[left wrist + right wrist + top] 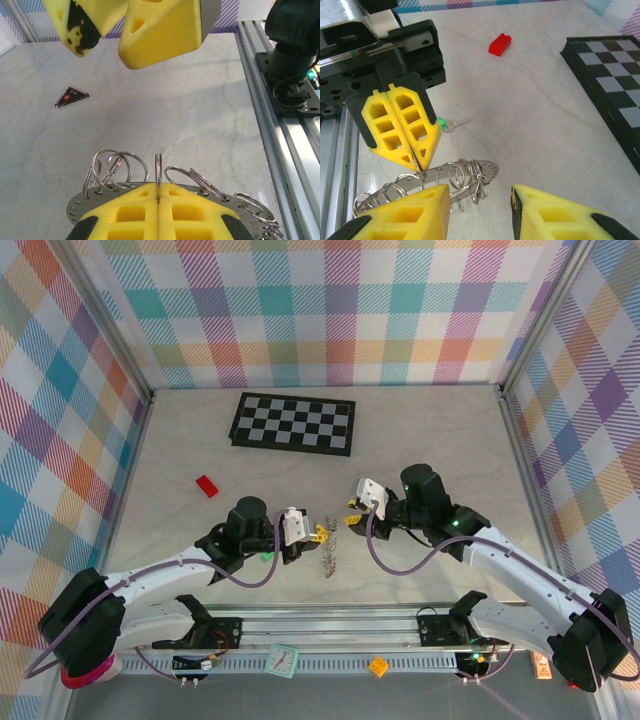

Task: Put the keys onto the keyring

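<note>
The keyring (492, 171), a flat grey plate fringed with wire loops, hangs above the table. My left gripper (158, 202) is shut on one of its upright loops (158, 170). In the right wrist view the left gripper (418, 161) pinches that loop at its yellow tips. My right gripper (480, 212) stands open just in front of the keyring, with its left finger (407, 215) beside the loops and nothing between the fingers. A silver key with a green head (451, 124) lies on the table behind the left gripper. From above, the left gripper is at the keyring (328, 558) and the right one a little to the right of it.
A red brick (500, 43) lies farther out, to the left as seen from above (207, 486). The checkerboard (293, 423) sits at the back. A small red triangle (71, 96) rests on the table. The metal rail (330, 625) and the arm bases run along the near edge.
</note>
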Controlling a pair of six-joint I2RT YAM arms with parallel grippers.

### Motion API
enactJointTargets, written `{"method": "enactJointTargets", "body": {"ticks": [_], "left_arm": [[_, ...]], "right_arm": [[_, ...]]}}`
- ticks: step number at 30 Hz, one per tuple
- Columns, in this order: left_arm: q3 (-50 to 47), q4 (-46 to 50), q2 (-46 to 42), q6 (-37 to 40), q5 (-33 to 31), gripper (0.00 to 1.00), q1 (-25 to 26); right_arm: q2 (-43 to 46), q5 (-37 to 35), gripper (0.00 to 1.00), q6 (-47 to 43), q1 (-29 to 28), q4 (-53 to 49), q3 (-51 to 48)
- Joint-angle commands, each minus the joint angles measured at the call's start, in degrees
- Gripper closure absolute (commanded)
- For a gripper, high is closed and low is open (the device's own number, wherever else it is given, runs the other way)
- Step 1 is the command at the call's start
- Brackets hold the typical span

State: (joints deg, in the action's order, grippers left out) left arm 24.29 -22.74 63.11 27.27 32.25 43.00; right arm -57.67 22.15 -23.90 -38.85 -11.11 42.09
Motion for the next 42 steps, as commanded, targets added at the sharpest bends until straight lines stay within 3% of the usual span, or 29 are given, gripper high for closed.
{"method": "enactJointTargets", "body": {"ticks": [1, 10, 13, 18, 24, 29, 35, 42], "left_arm": [[2.34, 0.93, -2.23, 1.0, -2.19, 1.0, 0.41], [4.64, 6.67, -8.96, -2.52, -18.05, 1.0, 0.24], [5.76, 9.12, -11.26, -4.32, -22.69, 1.0, -0.26], [7.73, 13.84, -14.45, -8.67, -31.14, 1.0, -3.64], [8.49, 18.2, -16.71, -13.64, -39.58, 1.0, -9.73], [7.45, 20.41, -20.6, -16.22, -46.65, 1.0, -13.06], [5.27, 21.73, -26.06, -18.21, -53.75, 1.0, -15.44], [4.18, 22.94, -29.22, -18.47, -55.25, 1.0, -15.88]], "right_arm": [[1.04, -3.13, 0.64, 4.21, -0.08, 1.35, -0.96], [2.75, -4.77, 0.64, 6.27, -0.08, -0.75, -1.3], [1.83, -1.6, 0.66, 6.33, -0.4, -1.34, -1.3], [-0.76, 0.1, 0.65, 4.34, -4.4, 2.53, -3.28], [-14.05, -1.11, 0.65, 5.86, -12.81, 12.75, -2.76], [-28.86, -7.97, 0.66, 6.41, -19.35, 22.12, 1.61], [-41.06, -12.92, 0.64, 3.14, -22.14, 30.67, 6.56], [-49.67, -11.39, 0.63, 0.1, -22.94, 28.94, 13.8]]}}
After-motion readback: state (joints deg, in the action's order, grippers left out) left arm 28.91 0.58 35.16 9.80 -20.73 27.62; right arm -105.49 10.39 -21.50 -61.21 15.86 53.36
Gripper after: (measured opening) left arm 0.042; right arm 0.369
